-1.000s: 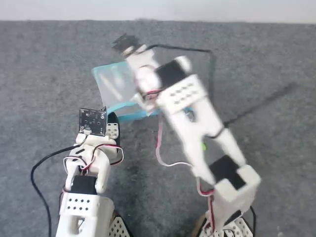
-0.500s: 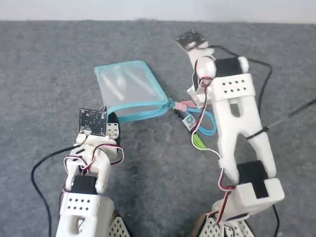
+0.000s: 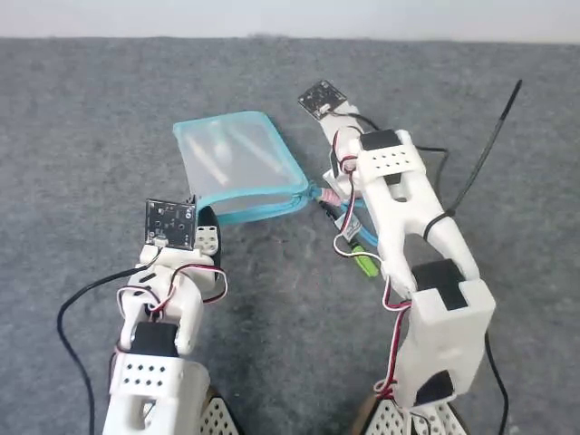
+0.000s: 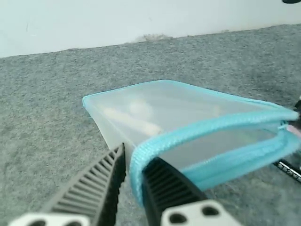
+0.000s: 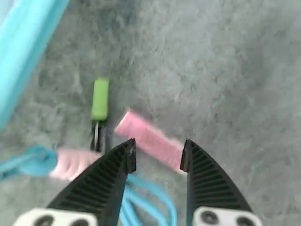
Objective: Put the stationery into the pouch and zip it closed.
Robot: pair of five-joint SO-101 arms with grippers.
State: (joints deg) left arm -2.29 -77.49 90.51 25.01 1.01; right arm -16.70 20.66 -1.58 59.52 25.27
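Pouch of translucent soft plastic with turquoise zip edging lies flat on the grey carpet-like bench, between the two arms and nearer the left one. Pale stick-shaped pieces show through its wall, so part of the stationery looks to be inside already. The left wrist view has the two turquoise bands standing apart. Mouth judged open, zip not yet run.

Left end effector is narrowed onto the turquoise rim at the near corner of the pouch, with the edging pinched between its jaws. Likely purpose: anchor the bag and keep the mouth propped so it does not slide when items are pushed in.

Right end effector hangs jaws apart and holds nothing, low over the loose items just beside the zip end of the pouch. A small pink block lies directly under the gap, slightly skewed to the jaws. Beside it lie a short green piece and a loop of blue cord.

Judgement: the pick of the pink block is in hand. The blue cord lies close under the jaws and could snag.
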